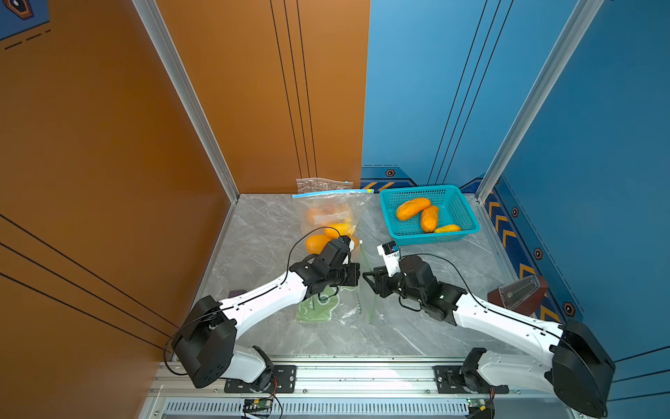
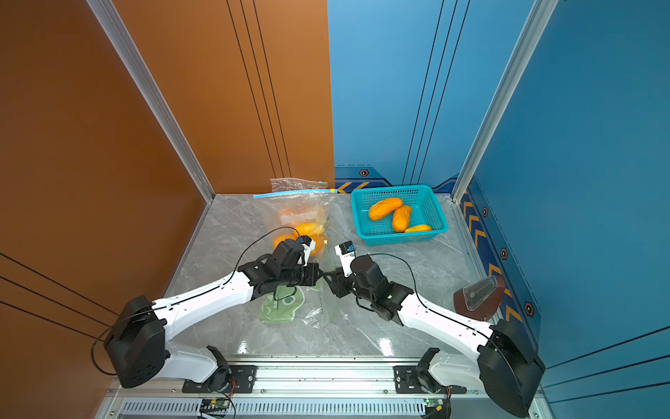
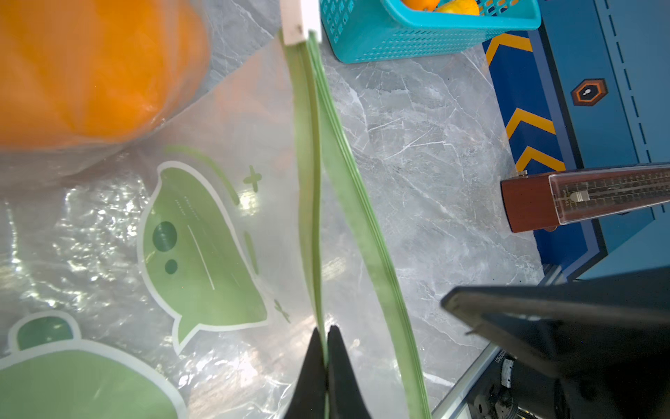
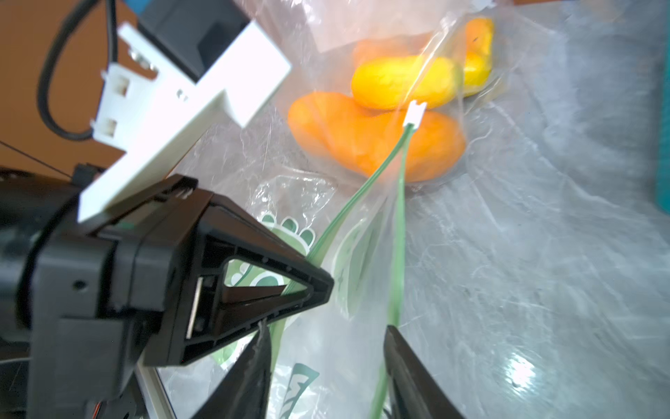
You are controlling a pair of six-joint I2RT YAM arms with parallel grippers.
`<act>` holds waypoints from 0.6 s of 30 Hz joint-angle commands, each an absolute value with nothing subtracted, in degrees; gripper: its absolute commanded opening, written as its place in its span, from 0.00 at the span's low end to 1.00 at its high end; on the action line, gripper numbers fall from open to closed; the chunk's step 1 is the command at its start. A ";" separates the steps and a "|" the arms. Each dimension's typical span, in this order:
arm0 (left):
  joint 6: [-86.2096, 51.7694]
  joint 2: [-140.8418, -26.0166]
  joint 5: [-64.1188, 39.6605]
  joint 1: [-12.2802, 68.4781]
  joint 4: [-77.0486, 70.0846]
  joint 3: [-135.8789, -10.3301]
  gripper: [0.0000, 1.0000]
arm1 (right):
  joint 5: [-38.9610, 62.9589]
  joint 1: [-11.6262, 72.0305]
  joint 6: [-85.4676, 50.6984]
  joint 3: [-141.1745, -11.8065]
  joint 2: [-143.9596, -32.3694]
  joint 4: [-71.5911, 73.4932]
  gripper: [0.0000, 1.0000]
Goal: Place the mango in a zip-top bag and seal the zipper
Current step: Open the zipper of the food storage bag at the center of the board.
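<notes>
The zip-top bag (image 1: 342,312) lies mid-table (image 1: 261,232); just behind it a second bag (image 1: 326,206) holds mangoes (image 1: 339,228). Right of that stands a basket (image 1: 431,237) containing three loose mangoes (image 1: 413,208), with a metronome (image 1: 518,295) at the far right.
</notes>
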State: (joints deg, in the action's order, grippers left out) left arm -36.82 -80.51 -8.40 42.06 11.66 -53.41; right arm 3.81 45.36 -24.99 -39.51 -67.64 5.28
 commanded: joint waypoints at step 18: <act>-36.57 -75.42 -9.85 42.36 12.96 -54.70 0.00 | 1.01 44.52 -32.99 -51.93 -82.91 -11.20 0.71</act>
State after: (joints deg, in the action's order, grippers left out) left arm -36.86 -77.65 -8.64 42.06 12.14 -53.41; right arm 1.26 44.29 -31.46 -49.25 -80.68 -7.55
